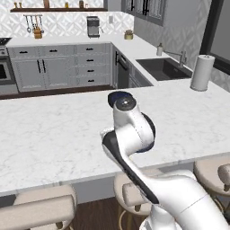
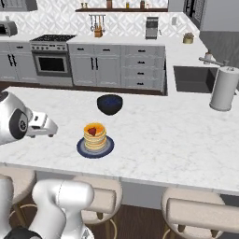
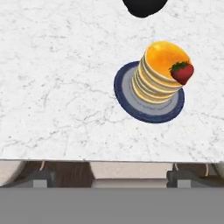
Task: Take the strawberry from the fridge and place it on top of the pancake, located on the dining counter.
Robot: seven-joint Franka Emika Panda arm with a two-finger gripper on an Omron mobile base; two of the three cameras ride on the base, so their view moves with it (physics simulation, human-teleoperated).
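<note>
The bright red strawberry [image 2: 93,131] [image 3: 183,72] lies on top of the golden pancake [image 2: 94,137] [image 3: 159,74] stack, near one edge. The stack stands on a dark blue-grey plate [image 2: 84,150] [image 3: 124,94] on the white marble dining counter [image 1: 45,134] [image 2: 177,140] [image 3: 52,65]. My gripper [image 2: 52,129] hovers to the left of the stack, clear of it, open with nothing in it. In the left base view my own arm hides the stack. The fridge is out of view.
A dark navy bowl [image 1: 117,96] [image 2: 109,103] [image 3: 143,6] sits on the counter just behind the plate. A paper towel roll [image 1: 201,72] [image 2: 223,88] stands at the right near the sink [image 1: 164,68] [image 2: 191,78]. Beige stools [image 1: 40,206] [image 2: 200,210] line the near edge.
</note>
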